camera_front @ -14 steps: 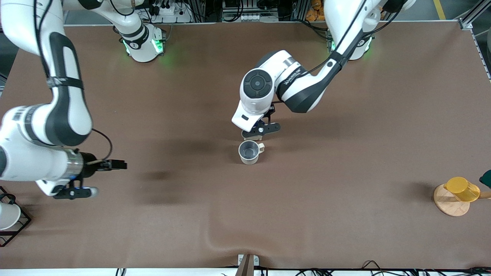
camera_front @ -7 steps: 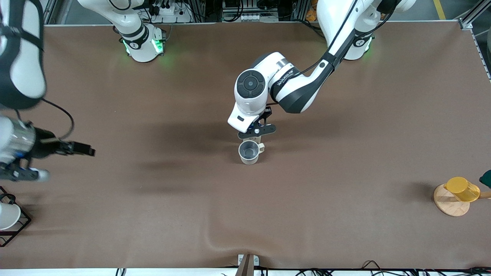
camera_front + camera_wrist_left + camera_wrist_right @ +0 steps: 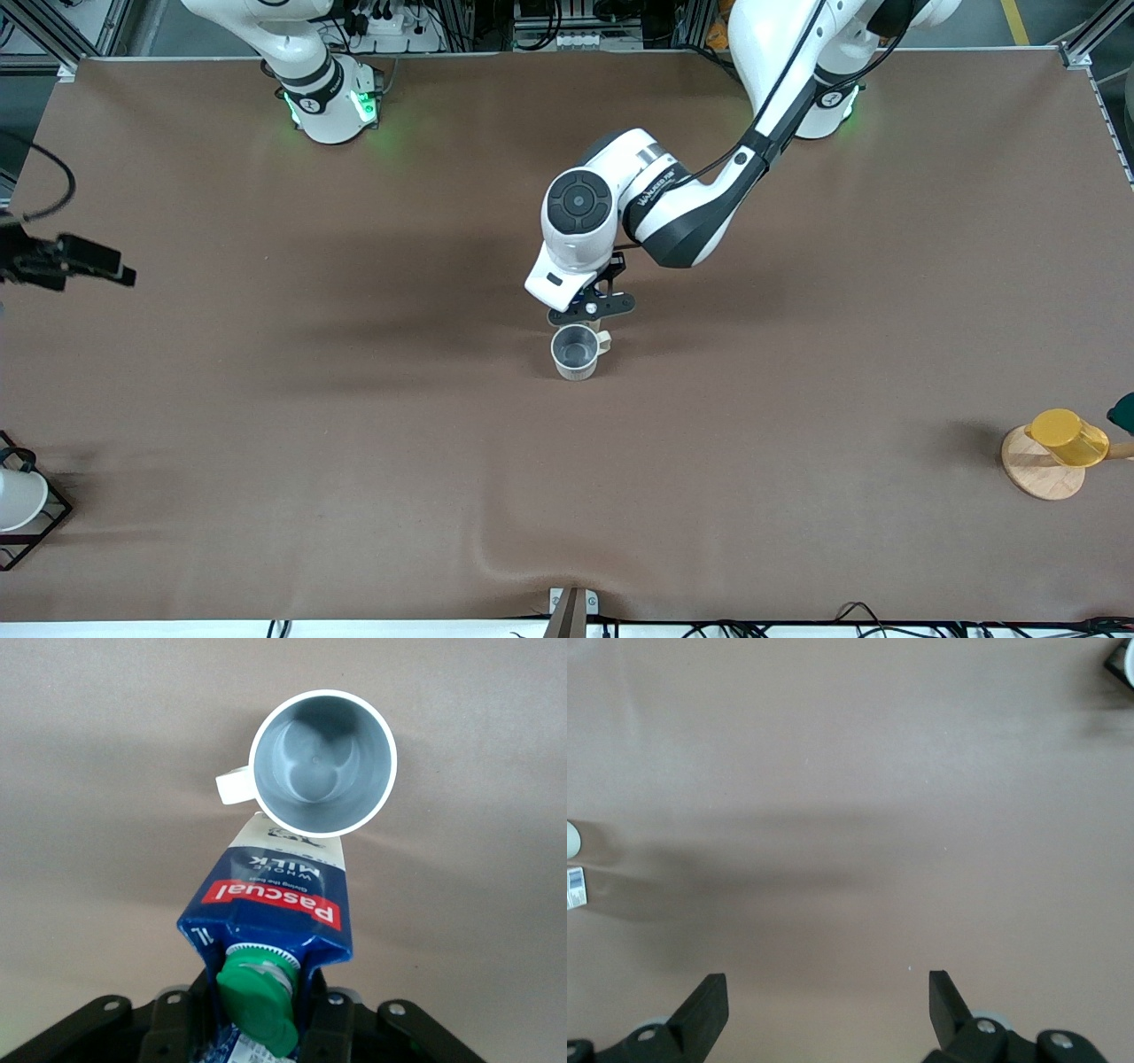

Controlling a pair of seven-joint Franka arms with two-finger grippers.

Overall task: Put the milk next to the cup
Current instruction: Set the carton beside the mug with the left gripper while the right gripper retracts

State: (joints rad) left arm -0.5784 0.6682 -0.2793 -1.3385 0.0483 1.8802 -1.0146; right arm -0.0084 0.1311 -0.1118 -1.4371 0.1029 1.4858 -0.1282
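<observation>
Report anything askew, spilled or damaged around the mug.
Nothing stands out. The cream mug stands upright and empty; the milk carton sits right beside it, intact, with the left end effector around its capped top. No spill shows.

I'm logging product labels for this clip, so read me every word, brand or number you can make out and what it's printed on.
"Pascual": white letters on the red band of the milk.
"WHOLE MILK": on the milk's blue part, next to the white end; the line between is too small to read.
"1L": apparently, on the milk's blue side; unsure.
Lettering on the left arm: too blurred to read.
Small white label in the right wrist view: unreadable.
</observation>
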